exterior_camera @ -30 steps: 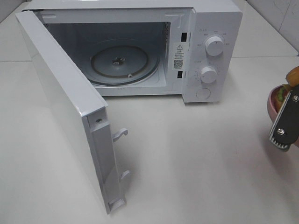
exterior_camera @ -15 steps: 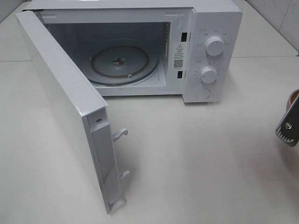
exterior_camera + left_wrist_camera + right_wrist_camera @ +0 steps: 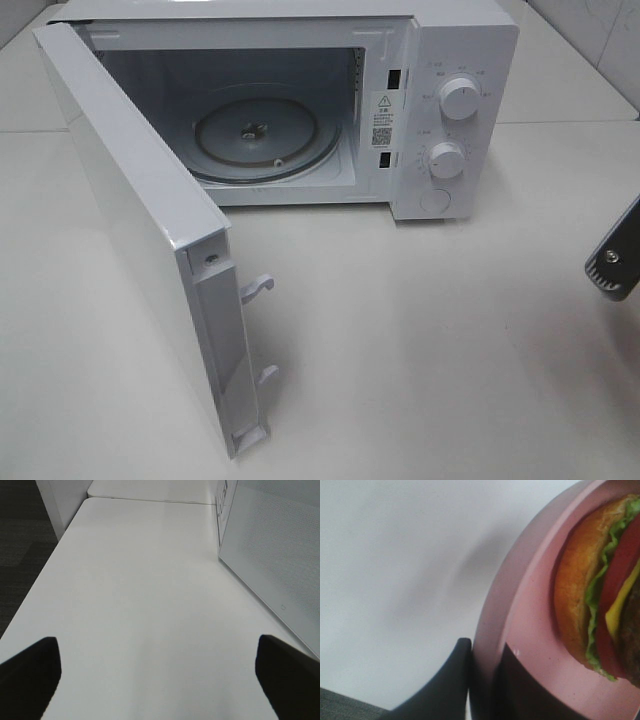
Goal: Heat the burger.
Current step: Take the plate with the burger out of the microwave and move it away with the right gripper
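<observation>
The burger (image 3: 600, 590), with golden bun, lettuce, tomato and cheese, rests on a round pink plate (image 3: 530, 625). It shows only in the right wrist view. My right gripper (image 3: 485, 650) is shut on the plate's rim, one finger (image 3: 452, 680) under it and one above. In the exterior view only a dark piece of the right gripper's body (image 3: 615, 262) shows at the right edge, and the burger and plate are out of frame there. My left gripper (image 3: 157, 650) stands open over bare table, holding nothing.
The white microwave (image 3: 440, 100) stands at the back with its door (image 3: 140, 230) swung wide open toward the front left. Its glass turntable (image 3: 265, 135) carries nothing. Two knobs (image 3: 458, 97) sit on its right panel. The table's left edge (image 3: 45, 570) is near the left gripper.
The right gripper has moved rightward, carrying the pink plate and burger out of the exterior view. The left gripper and the microwave have not moved.
</observation>
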Available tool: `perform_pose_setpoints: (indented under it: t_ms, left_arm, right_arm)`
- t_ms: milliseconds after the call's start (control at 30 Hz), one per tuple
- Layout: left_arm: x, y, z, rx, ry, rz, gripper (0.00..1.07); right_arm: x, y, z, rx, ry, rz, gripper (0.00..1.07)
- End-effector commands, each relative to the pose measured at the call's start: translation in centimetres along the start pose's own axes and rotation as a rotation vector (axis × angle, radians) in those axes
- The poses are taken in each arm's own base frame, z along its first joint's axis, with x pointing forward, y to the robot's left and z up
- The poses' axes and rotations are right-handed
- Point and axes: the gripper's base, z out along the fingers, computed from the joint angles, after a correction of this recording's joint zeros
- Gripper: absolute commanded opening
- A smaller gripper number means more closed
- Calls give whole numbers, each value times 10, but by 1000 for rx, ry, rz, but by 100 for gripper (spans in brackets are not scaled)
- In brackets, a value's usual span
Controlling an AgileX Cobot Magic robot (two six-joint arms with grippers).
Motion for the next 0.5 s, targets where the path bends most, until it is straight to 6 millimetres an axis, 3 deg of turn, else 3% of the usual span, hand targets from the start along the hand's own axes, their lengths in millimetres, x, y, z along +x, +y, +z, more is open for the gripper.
perform_pose_setpoints:
  t_ms: [33, 200, 500]
  left_arm:
    - [0, 0, 0, -4, -14, -1, 98]
    - [0, 0, 0, -4, -14, -1, 98]
    - [0, 0, 0, -4, -14, -1, 98]
  right_arm:
    - [-5, -2, 4, 44, 7, -11, 0]
    - [-18, 1, 12, 42, 48, 15, 0]
    - [-42, -17, 36, 68, 172, 163, 0]
